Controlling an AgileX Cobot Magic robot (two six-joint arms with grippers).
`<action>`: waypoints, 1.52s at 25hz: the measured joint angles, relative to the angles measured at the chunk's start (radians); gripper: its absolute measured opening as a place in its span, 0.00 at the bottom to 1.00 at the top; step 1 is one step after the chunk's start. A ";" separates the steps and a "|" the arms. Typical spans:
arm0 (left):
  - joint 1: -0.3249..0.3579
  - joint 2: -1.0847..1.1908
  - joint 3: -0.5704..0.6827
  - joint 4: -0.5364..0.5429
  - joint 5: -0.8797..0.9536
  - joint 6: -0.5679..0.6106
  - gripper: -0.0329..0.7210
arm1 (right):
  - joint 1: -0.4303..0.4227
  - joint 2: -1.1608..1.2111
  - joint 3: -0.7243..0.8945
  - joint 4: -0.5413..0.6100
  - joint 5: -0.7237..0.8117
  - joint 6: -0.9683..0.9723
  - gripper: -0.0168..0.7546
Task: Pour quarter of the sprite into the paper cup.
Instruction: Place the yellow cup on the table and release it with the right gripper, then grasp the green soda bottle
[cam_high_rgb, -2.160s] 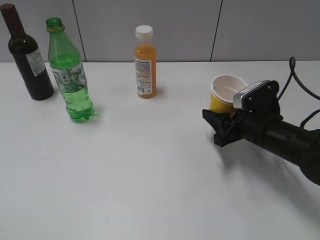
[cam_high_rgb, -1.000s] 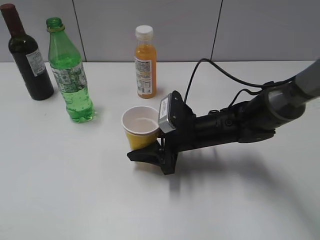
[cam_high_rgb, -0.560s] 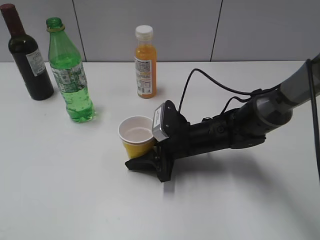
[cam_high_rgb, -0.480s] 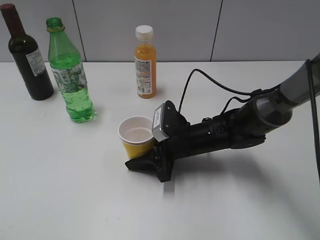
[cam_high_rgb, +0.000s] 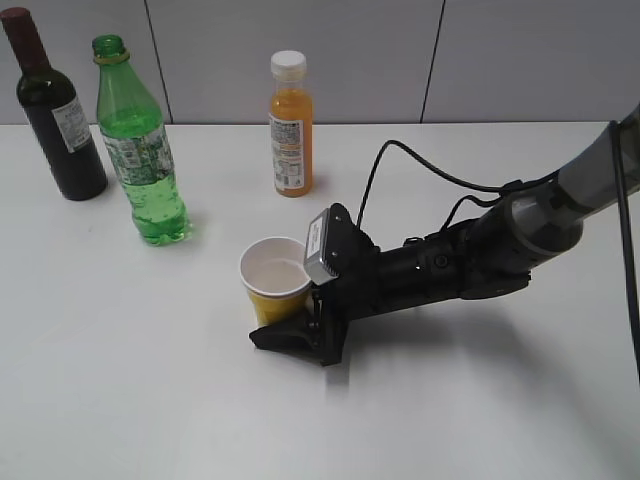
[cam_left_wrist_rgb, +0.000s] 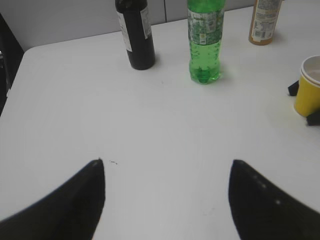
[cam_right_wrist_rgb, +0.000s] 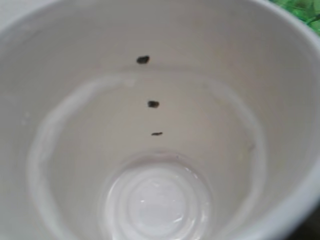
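Note:
The sprite (cam_high_rgb: 140, 160), a tall green capped bottle, stands upright at the back left; it also shows in the left wrist view (cam_left_wrist_rgb: 204, 40). The paper cup (cam_high_rgb: 272, 285), yellow with a white inside, is upright at the table's middle. My right gripper (cam_high_rgb: 300, 330) is opening around it, with fingers on both sides of its lower part. The right wrist view looks straight down into the cup (cam_right_wrist_rgb: 160, 125), which hides the jaws. The cup shows at the right edge of the left wrist view (cam_left_wrist_rgb: 309, 90). My left gripper (cam_left_wrist_rgb: 167, 161) is open and empty above bare table.
A dark wine bottle (cam_high_rgb: 55, 110) stands left of the sprite, near the back wall. An orange juice bottle with a white cap (cam_high_rgb: 291, 125) stands behind the cup. The right arm and its cable stretch across the right half of the table.
My right gripper carried the paper cup from the right side of the table to the middle, in front of the orange juice bottle. In the last half second it barely moved.

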 joint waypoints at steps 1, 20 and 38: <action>0.000 0.000 0.000 0.000 0.000 0.000 0.82 | -0.003 0.000 0.000 0.000 0.000 0.000 0.82; 0.000 0.000 0.000 0.000 0.000 0.000 0.82 | -0.187 -0.093 0.265 0.103 -0.064 -0.164 0.82; 0.000 0.000 0.000 0.000 0.000 0.000 0.82 | -0.284 -0.451 0.376 0.785 0.401 -0.261 0.79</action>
